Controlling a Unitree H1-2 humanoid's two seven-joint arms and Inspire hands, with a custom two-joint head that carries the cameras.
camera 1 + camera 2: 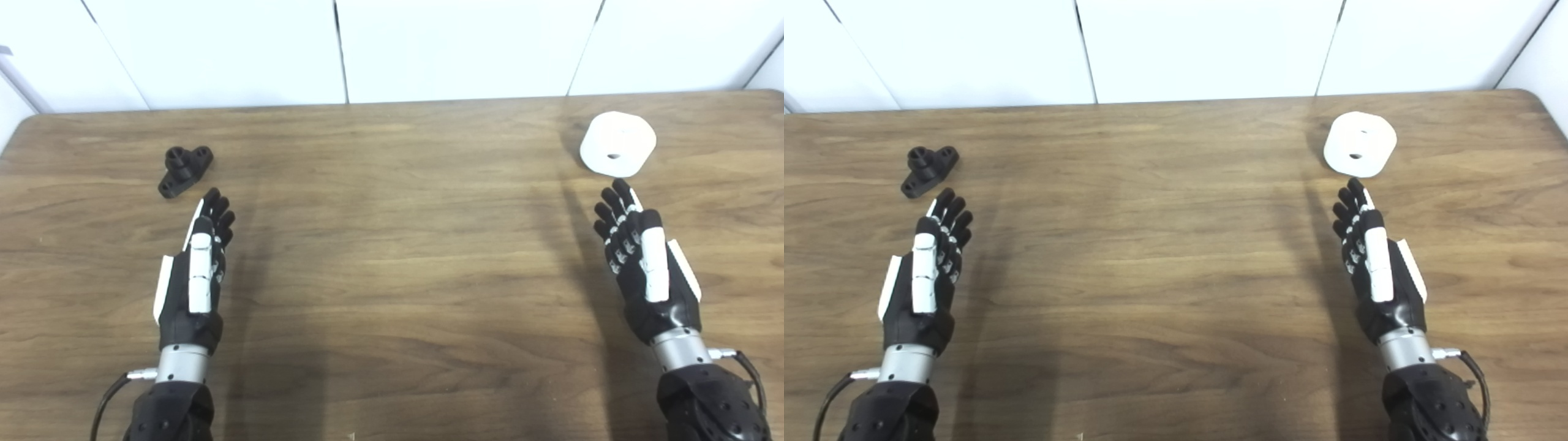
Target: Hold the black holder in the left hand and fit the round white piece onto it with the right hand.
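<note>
While both hands are hovering over a wooden table (392, 257), nothing is being held yet. The left hand (196, 269) is reaching in from the lower left with its fingers stretched out and empty, fingertips pointing toward the far left of the table. Just beyond those fingertips, apart from them, the black holder (185, 170) is lying on the wood: a small flat base with a short round post standing up from it. The right hand (643, 257) is mirroring this on the right side, fingers likewise extended and grasping nothing. Just past its fingertips the round white piece (617, 151) is resting flat, a hole showing at its centre. The two parts are sitting well apart, at opposite sides. The task appears to be at its opening step, the approach. Next, each hand is likely needing to move forward and close around its own part before lifting.
</note>
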